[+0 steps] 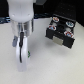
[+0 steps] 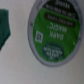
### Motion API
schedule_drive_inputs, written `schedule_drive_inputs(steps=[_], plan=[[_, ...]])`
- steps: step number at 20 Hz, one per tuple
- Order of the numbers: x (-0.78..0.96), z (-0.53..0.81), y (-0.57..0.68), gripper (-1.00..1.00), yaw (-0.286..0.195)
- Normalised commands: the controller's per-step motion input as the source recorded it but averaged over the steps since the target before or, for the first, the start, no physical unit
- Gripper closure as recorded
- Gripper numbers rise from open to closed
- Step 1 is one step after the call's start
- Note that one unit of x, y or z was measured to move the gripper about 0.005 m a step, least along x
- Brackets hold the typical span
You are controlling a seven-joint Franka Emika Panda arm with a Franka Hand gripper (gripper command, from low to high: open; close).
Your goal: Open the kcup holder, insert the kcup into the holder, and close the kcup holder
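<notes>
The kcup holder [image 1: 60, 29] is the black boxy unit with pale marks on its front, standing at the exterior view's upper right on the white table. In the wrist view, the kcup [image 2: 54, 32] fills much of the picture with its round green printed top facing the camera, lying on the white surface. My white gripper [image 1: 23, 54] hangs at the exterior view's left, far from the holder, with its fingers spread and a gap between them. A sliver of green, seemingly the kcup [image 1: 30, 51], shows at its edge. No finger touches the kcup in the wrist view.
A dark green object [image 2: 4, 29] sits at the edge of the wrist view, apart from the kcup. The white table [image 1: 50, 67] runs between the gripper and the holder.
</notes>
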Motion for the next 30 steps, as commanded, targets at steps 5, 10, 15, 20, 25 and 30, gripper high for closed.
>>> schedule_drive_inputs(steps=[5,10,15,20,25,30], plan=[[-0.10,-0.03,-0.04,1.00,-0.118],[0.01,-0.01,-0.01,1.00,-0.043],[0.02,0.05,0.00,1.00,-0.046],[0.03,0.53,0.17,1.00,-0.047],[0.03,0.84,0.35,1.00,-0.036],[0.02,0.86,0.49,1.00,0.011]])
